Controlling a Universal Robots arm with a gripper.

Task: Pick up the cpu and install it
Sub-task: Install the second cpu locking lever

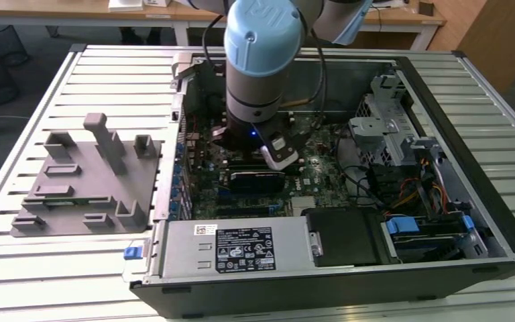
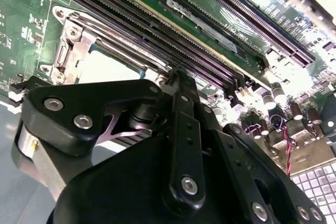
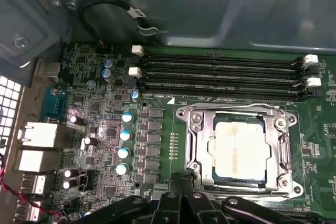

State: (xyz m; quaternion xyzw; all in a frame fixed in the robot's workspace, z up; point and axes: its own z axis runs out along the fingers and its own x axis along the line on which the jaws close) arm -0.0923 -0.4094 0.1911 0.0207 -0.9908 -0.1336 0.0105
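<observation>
Cpu [image 3: 237, 149] is sitting flat in the socket frame [image 3: 239, 148] on the green motherboard [image 3: 157, 124], just beyond the gripper [image 3: 184, 203], whose black linkage is hovering close above the board in both wrist views — its fingers are together. Its pale, square top plate is looking dull and smudged, ringed by shiny metal brackets with round screw heads, while long dark memory slots [image 3: 220, 74] are running in parallel rows on the far side of the socket — in the exterior view the arm [image 1: 257, 74] is reaching straight down into the open computer case [image 1: 436, 221], with the grey tray [image 1: 88, 178] lying well apart on the slatted table [image 1: 25, 268].
</observation>
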